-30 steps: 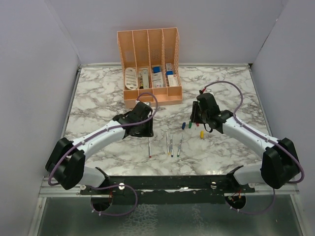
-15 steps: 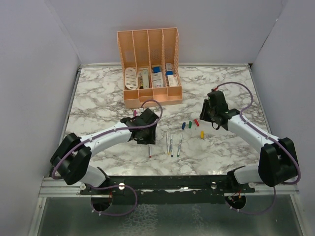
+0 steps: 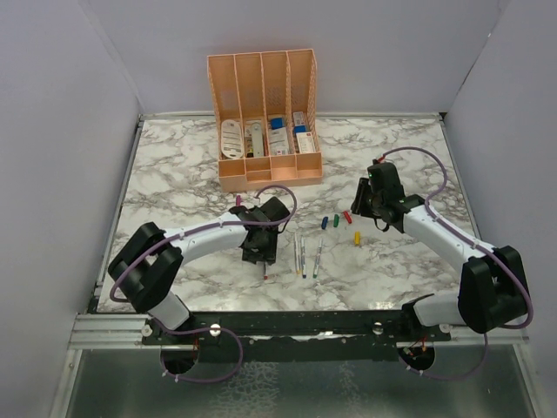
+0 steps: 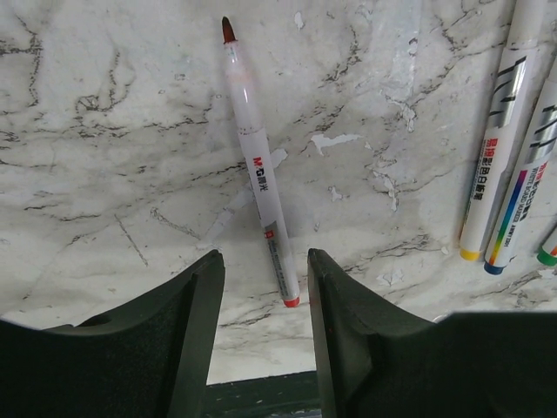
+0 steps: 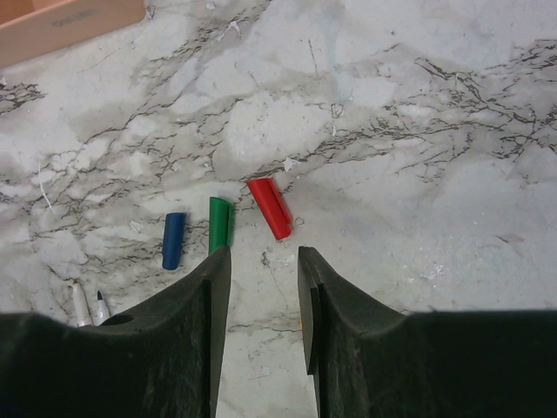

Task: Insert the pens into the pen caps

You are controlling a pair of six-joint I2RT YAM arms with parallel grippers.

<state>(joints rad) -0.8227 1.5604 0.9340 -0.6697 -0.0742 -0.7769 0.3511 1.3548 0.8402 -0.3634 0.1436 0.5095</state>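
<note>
Black jaws of the left gripper (image 4: 263, 261) stand apart, straddling the tail end of the red pen (image 4: 258, 174) without clamping it. That pen lies flat, straight out from the front of the peach organiser (image 3: 261, 180), toward the arms. The right gripper (image 5: 264, 257) is likewise parted and empty, hovering just short of the red cap (image 5: 270, 207). That cap lies out from the organiser's front right corner, beside the green cap (image 5: 219, 224) and the blue cap (image 5: 174, 239). To do this pick well, I judge the left jaws should slide further along the barrel before closing. The pen would then be held squarely near its middle, with the tip left free for the cap. The other pens (image 4: 499, 139) lie close by, also in front of the organiser, so the closing fingers need to miss them. The marble-patterned table (image 3: 174, 174) looks hard and smooth, so a slim pen may roll. Plain pale walls (image 3: 70, 131) enclose it behind and at both sides.
</note>
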